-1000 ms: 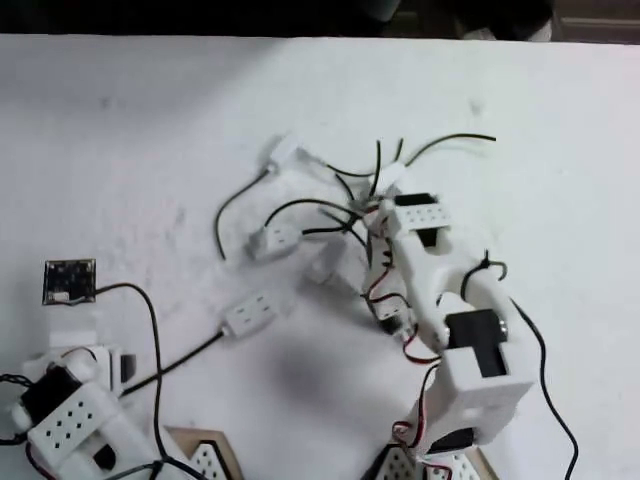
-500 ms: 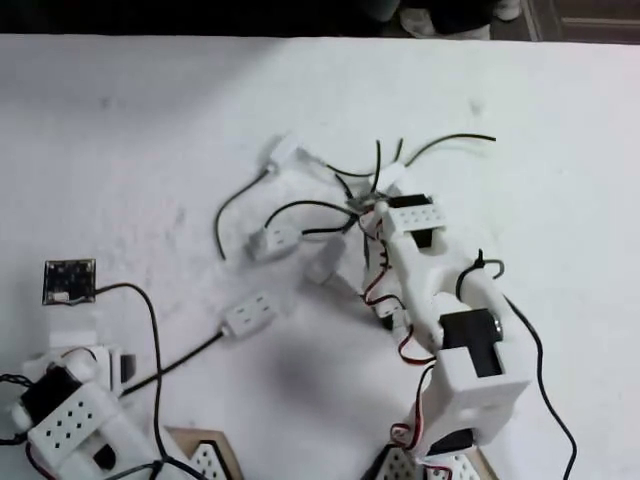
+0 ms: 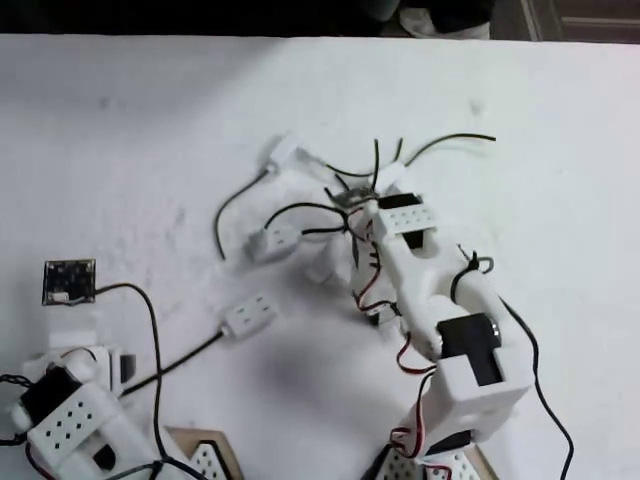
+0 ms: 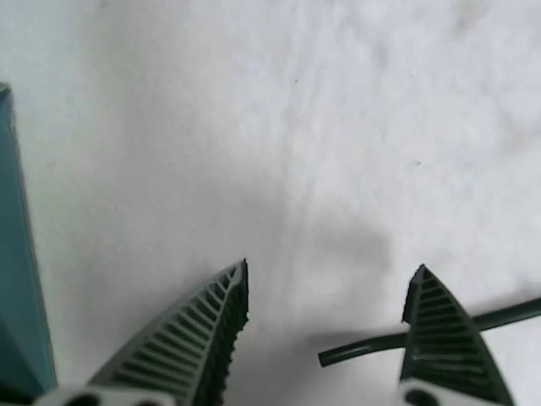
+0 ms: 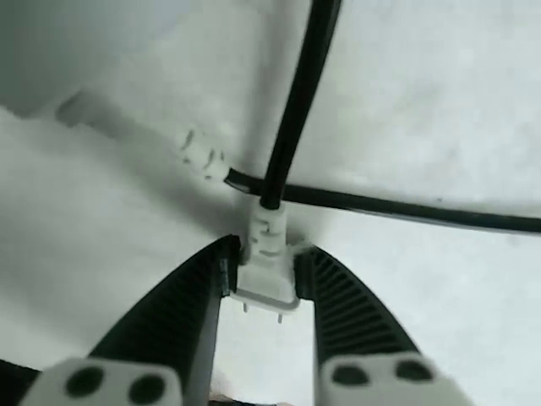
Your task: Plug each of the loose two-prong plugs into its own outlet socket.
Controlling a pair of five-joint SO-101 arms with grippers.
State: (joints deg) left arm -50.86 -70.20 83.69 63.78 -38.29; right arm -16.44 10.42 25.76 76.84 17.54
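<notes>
Right gripper (image 5: 266, 250), apparently clamping plug (image 5: 267, 275), edged left.

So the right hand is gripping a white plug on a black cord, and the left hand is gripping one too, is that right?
Not quite. The right hand does grip a white two-prong plug on a black cord, but the left hand is open and holds nothing, as the left wrist view shows.
</notes>
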